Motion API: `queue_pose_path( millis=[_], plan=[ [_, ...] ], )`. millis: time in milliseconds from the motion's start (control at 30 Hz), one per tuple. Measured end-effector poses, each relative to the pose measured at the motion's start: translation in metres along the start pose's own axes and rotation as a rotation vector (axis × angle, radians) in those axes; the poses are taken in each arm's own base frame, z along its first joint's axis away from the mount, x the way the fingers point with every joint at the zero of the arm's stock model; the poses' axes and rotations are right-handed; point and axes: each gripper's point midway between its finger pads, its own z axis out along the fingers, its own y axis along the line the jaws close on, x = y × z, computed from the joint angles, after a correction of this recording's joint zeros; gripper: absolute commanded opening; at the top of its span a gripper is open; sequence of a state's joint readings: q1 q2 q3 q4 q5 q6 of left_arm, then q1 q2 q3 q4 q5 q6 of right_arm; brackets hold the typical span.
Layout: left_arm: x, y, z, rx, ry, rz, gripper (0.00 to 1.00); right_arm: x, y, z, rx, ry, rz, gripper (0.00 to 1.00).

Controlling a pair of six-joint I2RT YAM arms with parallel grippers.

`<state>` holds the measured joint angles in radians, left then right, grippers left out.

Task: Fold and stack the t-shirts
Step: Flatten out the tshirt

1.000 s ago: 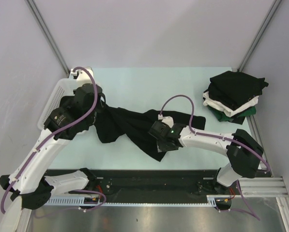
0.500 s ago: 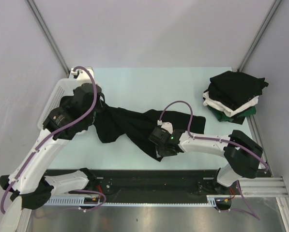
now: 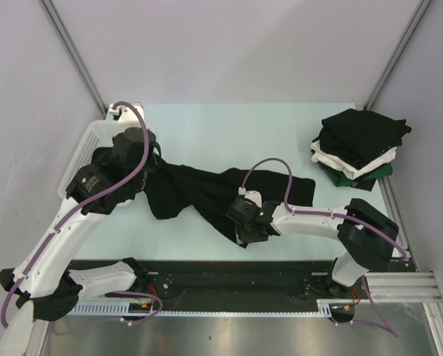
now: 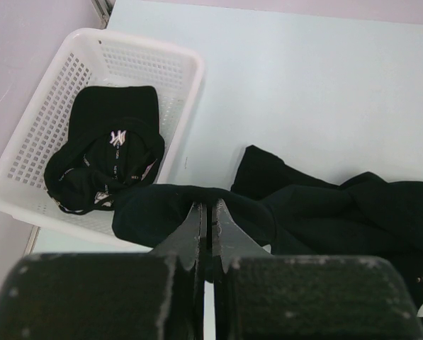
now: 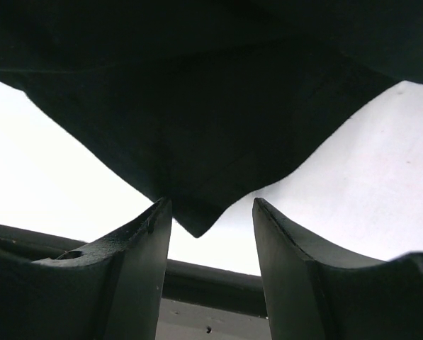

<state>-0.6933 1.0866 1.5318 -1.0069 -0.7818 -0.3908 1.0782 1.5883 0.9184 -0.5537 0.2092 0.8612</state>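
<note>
Left tool (image 4: 205,210), closed, pinches the crumpled black cloth t-shirt (image 3: 199,194) at centre left, anchoring it; right tool (image 5: 210,211) stands open astride its bottom corner, likely to spread it.

The right hand (image 3: 242,234) has slid down and slightly left in the overhead frame, from the middle of the black t-shirt (image 3: 195,193) to its pointed lower corner (which now sits between the spread fingers (image 5: 133,269)). Its forearm and elbow have followed leftward. The purple cable (image 3: 269,165) loop above the wrist sits lower.
</note>
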Motion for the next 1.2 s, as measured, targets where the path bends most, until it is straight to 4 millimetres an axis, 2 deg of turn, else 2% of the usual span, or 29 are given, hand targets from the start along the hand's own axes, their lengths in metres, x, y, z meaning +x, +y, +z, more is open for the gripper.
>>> queue_pose_path(
  millis=[567, 1200],
  plan=[
    [0.0001, 0.0002, 0.0000, -0.001, 0.001, 0.000, 0.00, 0.0050, 0.0028, 0.0064, -0.001, 0.018, -0.012, 0.53],
    [-0.0004, -0.0018, 0.0014, -0.001, 0.004, 0.003, 0.00, 0.0047, 0.0075, 0.0086, -0.010, 0.030, -0.035, 0.46]
  ],
)
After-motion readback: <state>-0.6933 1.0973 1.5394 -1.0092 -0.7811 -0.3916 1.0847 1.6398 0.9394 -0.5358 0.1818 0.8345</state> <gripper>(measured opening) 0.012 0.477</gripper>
